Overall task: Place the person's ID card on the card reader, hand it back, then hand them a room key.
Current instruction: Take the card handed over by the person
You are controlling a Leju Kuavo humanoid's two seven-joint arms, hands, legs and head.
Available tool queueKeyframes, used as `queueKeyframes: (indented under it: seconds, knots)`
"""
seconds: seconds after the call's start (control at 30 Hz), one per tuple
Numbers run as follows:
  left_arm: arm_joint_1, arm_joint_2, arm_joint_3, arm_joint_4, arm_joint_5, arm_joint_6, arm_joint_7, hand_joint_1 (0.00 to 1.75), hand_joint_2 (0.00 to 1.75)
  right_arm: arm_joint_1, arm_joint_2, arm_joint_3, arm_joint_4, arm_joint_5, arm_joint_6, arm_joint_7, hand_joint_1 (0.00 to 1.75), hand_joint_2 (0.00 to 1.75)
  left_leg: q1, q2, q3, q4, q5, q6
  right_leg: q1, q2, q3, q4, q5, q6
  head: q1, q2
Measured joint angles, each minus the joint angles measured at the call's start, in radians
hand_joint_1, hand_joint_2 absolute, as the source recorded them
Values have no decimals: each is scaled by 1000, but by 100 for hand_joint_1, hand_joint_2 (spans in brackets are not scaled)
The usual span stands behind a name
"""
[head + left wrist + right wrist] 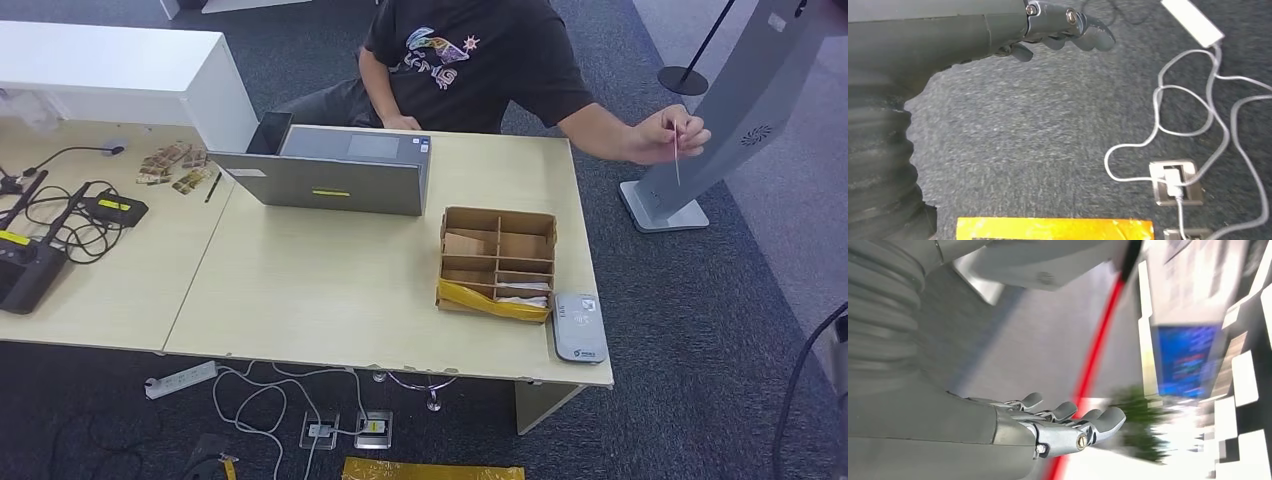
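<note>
A person in a dark T-shirt (470, 55) sits behind the table and holds a thin card (677, 152) edge-on in an outstretched hand (665, 135), past the table's far right corner. The grey card reader (579, 326) lies at the table's near right corner. Beside it stands a cardboard divider box (497, 262) with cards in its compartments. My left hand (1068, 32) hangs over the carpet with its fingers stretched out and nothing in them. My right hand (1068, 422) is raised before a blurred background, fingers extended and apart, holding nothing.
A grey laptop (335, 170) stands at the table's far edge. Black devices and cables (60, 225) lie on the left table. A grey floor kiosk (735, 110) rises right of the person's hand. A power strip (180, 380) and white cables (1193, 115) lie on the carpet.
</note>
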Motion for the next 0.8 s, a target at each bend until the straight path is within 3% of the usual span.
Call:
queueKeyframes:
  seconds: [0.17, 0.43, 0.57, 0.8]
  knots:
    - [-10, -9, -2, -1, -46, -6, -14, 0, 175, 7, 23, 103, -180, 439, 56, -6, 0, 175, 1, 0, 0, 0, 0, -1, 1, 0, 0, 0, 0, 0, 0, 0]
    - [-27, -14, -8, -1, -75, -32, -5, 0, 175, 30, 70, 236, -318, 736, 107, -52, 0, 175, 2, -1, 0, 0, 0, -1, 2, -1, 0, 0, -1, -1, 0, 0]
    - [-31, -15, -9, -1, -75, -41, -4, 0, 175, 30, 86, 304, -349, 822, 156, -38, 0, 175, 2, -1, 0, 0, 0, -1, 2, -1, -1, 0, -1, -1, 0, 0]
    - [-25, -16, -10, -1, -51, -47, -4, 0, 175, 27, 115, 380, -348, 837, 188, -29, 0, 175, 2, -1, -1, 0, 0, -1, 2, -1, -1, 0, -1, -1, 0, 0]
